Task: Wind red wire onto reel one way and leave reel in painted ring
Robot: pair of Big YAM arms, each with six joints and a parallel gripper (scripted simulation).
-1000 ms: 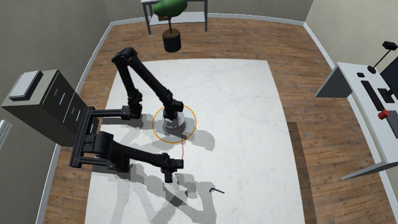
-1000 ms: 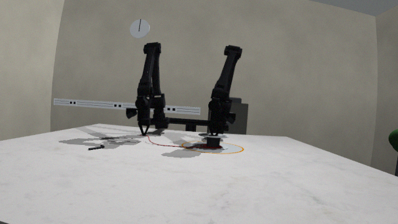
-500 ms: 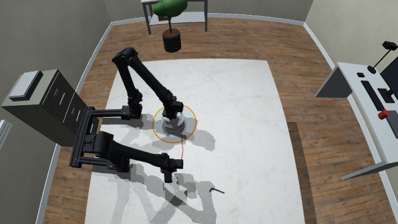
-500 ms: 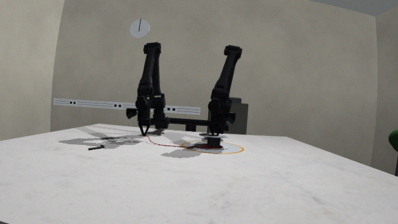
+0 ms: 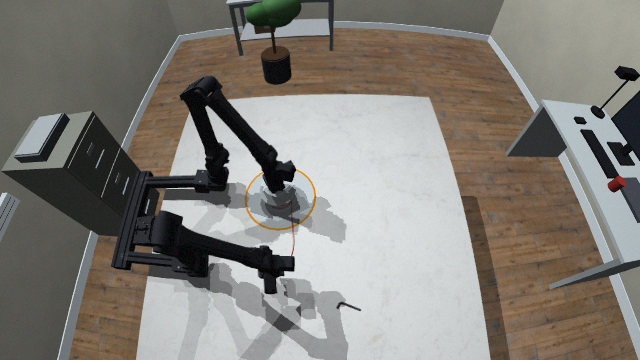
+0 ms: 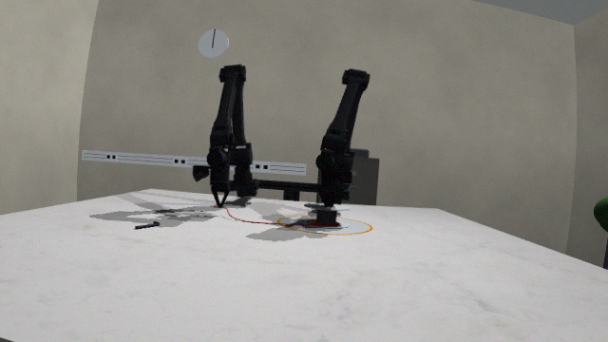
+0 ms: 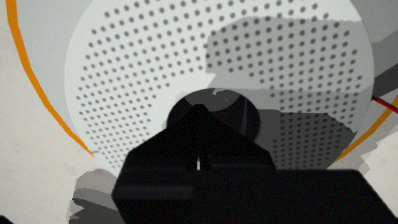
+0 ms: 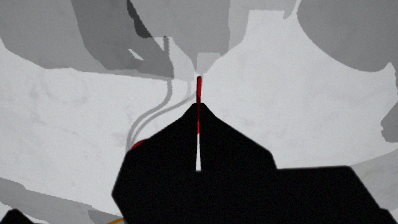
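The reel [image 5: 286, 196] [image 6: 327, 217] [image 7: 125, 60] lies flat, with its pale perforated upper flange over a dark hub, inside the orange painted ring [image 5: 315, 197] [image 6: 371, 228] [image 7: 46, 101]. My left gripper [image 5: 277, 190] [image 6: 329, 204] [image 7: 198, 111] is shut and empty, with its tips at the hub's dark centre; their exact depth is unclear. The red wire [image 5: 293, 230] [image 6: 252, 221] [image 7: 385, 104] [image 8: 199, 90] shows around the low part of the hub and runs slack out to my right gripper [image 5: 270, 292] [image 6: 219, 205] [image 8: 198, 110], which is shut on it low over the table.
A black hex key [image 5: 350, 306] [image 6: 147, 225] lies on the white table, well apart from the reel and wire, beyond my right gripper. Both arms reach in from the black frame [image 5: 131, 220] at one edge of the table.
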